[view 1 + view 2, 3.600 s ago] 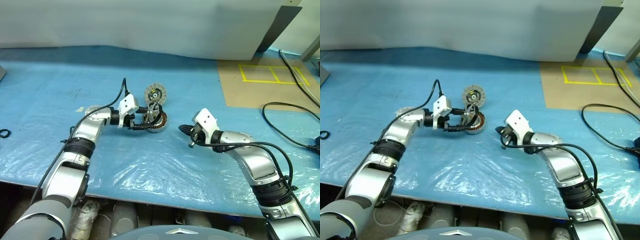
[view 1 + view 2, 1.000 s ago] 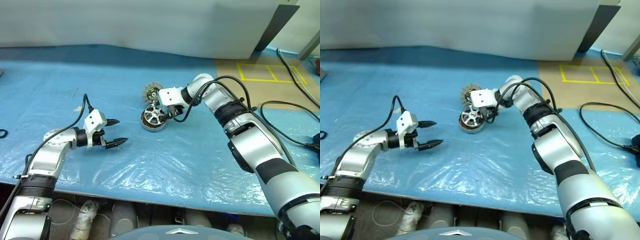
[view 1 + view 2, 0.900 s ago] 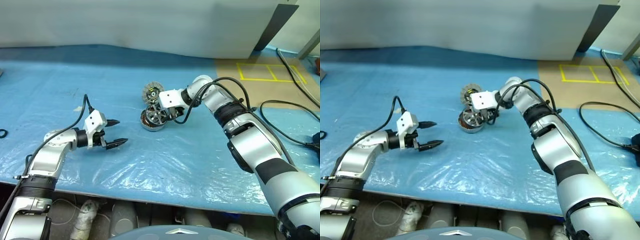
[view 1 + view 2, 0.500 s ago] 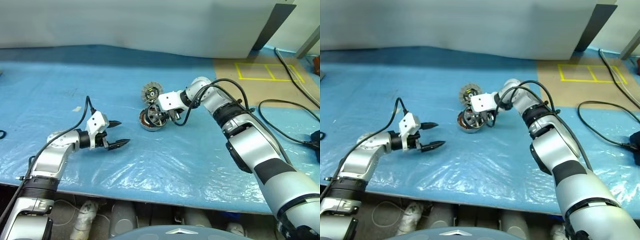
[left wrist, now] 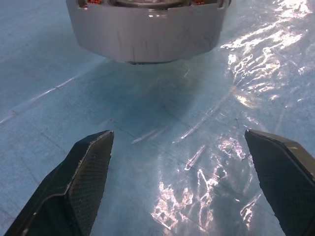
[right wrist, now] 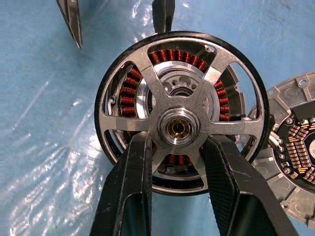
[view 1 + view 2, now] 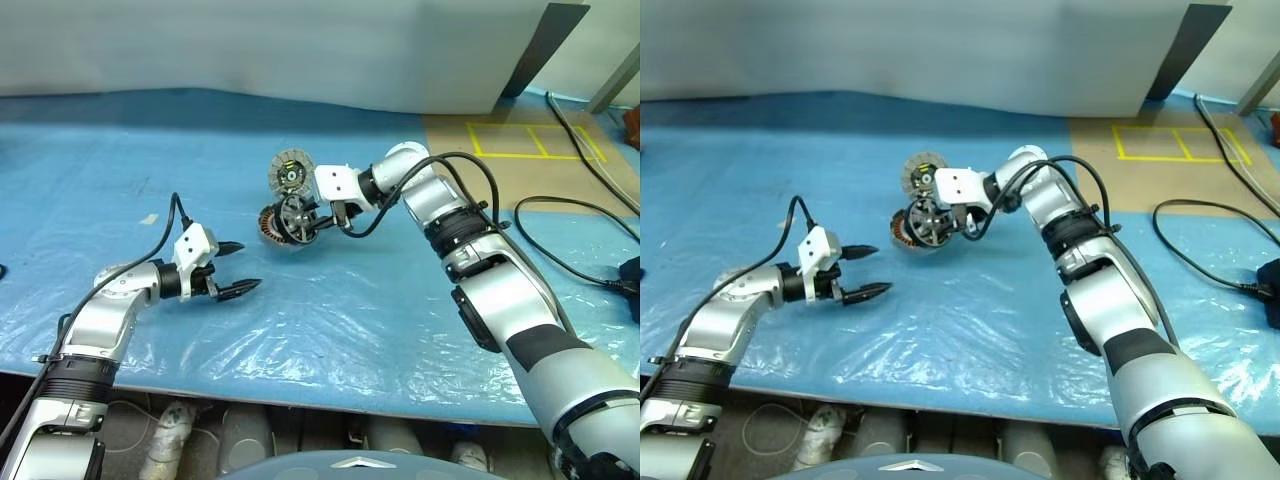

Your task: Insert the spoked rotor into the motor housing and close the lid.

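One spoked rotor, one motor housing, one lid. Two grippers: left gripper, right gripper. One blue plastic sheet over the table. One yellow taped rectangle near the far right corner. Several black cables.

No readable text, labels, brands or numbers anywhere.

So the right hand has pinched in on the spoked rotor hub and dragged the motor housing plus lid leftward, rotor now tilted up on edge.
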Tool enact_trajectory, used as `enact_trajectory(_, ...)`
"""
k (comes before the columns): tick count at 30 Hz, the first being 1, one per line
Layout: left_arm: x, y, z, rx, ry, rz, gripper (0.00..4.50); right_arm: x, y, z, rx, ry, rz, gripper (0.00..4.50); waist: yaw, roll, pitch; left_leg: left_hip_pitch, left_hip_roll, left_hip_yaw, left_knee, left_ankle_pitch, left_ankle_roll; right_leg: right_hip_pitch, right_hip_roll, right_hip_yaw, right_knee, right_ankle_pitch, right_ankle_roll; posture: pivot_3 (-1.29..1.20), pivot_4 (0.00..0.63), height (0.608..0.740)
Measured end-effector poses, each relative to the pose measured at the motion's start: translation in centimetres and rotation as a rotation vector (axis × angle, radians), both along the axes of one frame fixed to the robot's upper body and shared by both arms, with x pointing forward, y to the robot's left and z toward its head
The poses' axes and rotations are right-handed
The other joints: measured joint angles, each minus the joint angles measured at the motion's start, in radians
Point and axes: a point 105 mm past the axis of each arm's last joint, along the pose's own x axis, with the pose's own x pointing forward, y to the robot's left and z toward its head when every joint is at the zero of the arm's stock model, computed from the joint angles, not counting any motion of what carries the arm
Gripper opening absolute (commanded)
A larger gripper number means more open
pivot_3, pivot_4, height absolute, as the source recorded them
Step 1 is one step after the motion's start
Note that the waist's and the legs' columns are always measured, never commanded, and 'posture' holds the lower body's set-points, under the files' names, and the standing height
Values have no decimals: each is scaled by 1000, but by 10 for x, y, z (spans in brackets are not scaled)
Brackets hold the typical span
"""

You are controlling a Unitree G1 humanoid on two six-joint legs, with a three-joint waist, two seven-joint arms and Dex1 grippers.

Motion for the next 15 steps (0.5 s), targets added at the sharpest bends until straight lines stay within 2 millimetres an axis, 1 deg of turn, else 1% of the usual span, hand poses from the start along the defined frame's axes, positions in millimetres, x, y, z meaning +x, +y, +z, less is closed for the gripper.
enact_trajectory(3, -1, 0, -1, 1, 5, 1, 4500, -1, -2, -8, 1, 37, -26, 1118, 0, 0, 0, 0, 0, 0, 1, 0, 0, 0, 0, 0, 0, -1, -2, 0, 150, 740)
enact_trajectory(6, 0, 0, 0, 1, 4, -1, 4500, -1, -3, -3, 0, 21, -29, 1118, 0, 0, 0, 0, 0, 0, 1, 0, 0, 0, 0, 0, 0, -1, -2, 0, 150, 740)
enact_trajectory(9, 1, 0, 1, 2, -2, -4, 4500, -4, -10, -4, -16, 6, -22, 1118, 3, 0, 0, 0, 0, 0, 0, 0, 0, 0, 0, 0, 0, 0, 0, 0, 150, 740)
enact_trajectory(11, 1, -1, 2, 2, -4, -6, 4500, -8, -18, -11, -49, 5, -13, 1118, 4, 0, 0, 0, 0, 0, 0, 0, 0, 0, 0, 0, 0, 2, 2, 0, 150, 740)
enact_trajectory(13, 1, -1, 2, 2, -4, -6, 4500, -14, -30, -22, -107, 8, 1, 1118, 6, 0, 0, 0, 0, 0, 0, 0, 0, 0, 0, 0, 0, 2, 2, 0, 150, 740)
enact_trajectory(15, 1, -1, 2, 2, -3, -7, 4500, -19, -36, -28, -130, 5, 14, 1118, 6, 0, 0, 0, 0, 0, 0, 0, 0, 0, 0, 0, 0, 2, 2, 0, 150, 740)
